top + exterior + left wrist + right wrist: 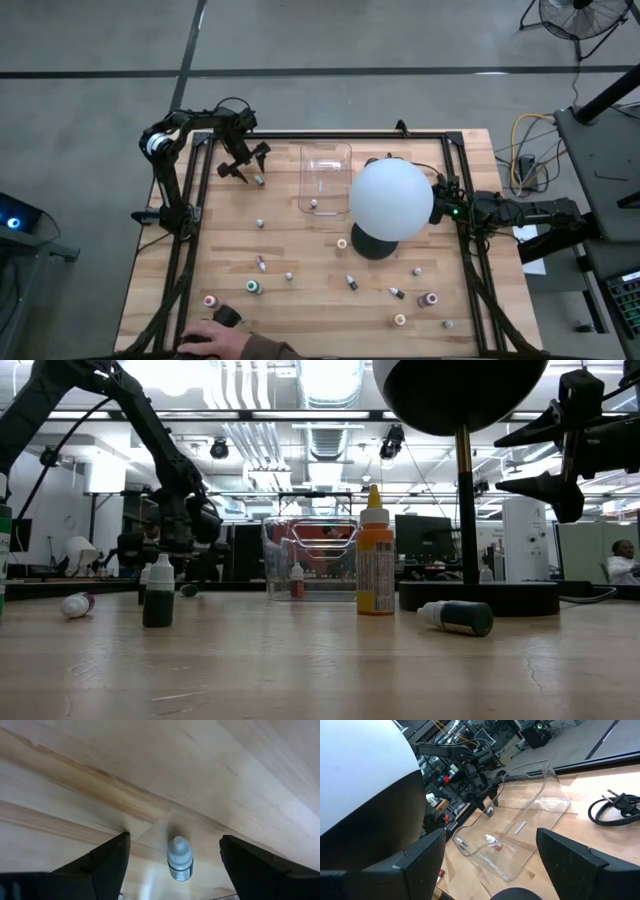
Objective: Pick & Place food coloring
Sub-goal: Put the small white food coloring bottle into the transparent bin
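Note:
My left gripper is open at the table's far left, pointing down over a small dark bottle with a pale cap. The bottle lies on its side on the wood between the two fingers, which do not touch it. It also shows in the high view. The clear plastic tray holds one small bottle. Several more food coloring bottles are scattered over the near half, among them an orange one and a dark green one. My right gripper is open and empty, up beside the white globe.
The white globe on its black base stands mid-table, right of the tray. A person's hand rests at the near edge, left of centre, on a dark object. A black cable lies near the tray's far right.

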`<state>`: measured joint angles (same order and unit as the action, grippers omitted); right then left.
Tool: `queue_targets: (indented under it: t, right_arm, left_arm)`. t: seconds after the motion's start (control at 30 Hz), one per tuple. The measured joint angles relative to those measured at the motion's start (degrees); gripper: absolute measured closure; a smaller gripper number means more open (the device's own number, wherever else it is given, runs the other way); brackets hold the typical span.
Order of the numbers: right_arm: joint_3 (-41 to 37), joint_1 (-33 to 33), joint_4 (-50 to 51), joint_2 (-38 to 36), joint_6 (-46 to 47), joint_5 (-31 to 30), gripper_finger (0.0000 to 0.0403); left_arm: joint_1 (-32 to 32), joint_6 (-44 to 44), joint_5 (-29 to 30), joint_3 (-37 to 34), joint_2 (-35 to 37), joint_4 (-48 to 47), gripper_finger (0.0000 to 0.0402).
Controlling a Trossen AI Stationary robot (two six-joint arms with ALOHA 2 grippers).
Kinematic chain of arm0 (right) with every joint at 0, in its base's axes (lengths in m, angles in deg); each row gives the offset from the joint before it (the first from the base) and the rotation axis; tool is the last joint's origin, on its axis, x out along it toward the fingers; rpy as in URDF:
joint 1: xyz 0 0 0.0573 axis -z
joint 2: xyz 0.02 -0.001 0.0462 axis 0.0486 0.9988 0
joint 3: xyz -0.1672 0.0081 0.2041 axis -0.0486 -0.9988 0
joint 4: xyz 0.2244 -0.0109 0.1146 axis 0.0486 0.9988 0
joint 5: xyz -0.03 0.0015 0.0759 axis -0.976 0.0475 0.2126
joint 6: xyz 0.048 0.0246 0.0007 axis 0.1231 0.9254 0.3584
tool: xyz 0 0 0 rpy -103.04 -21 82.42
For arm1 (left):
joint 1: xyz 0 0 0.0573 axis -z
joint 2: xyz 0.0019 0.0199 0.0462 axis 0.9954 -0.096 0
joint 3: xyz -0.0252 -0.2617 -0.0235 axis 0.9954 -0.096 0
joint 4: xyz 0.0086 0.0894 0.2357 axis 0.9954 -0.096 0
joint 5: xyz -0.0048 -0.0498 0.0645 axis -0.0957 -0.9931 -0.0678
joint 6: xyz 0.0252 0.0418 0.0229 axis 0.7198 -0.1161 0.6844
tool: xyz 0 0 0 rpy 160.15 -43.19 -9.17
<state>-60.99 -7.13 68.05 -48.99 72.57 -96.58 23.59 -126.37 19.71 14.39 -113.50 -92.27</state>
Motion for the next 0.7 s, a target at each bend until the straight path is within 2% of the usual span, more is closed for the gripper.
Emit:
queue_targets:
  t: [0.17,0.7]
  right_arm:
    - [0.0,0.0,0.0,0.0,0.0,0.0,0.0101]
    - [0.0,0.0,0.0,0.0,0.0,0.0,0.0101]
  left_arm:
    - [0.1,-0.4,1.5,0.0,0.0,0.1,0.0126]
    - [0.2,-4.1,2.4,-0.2,-0.1,0.2,0.0214]
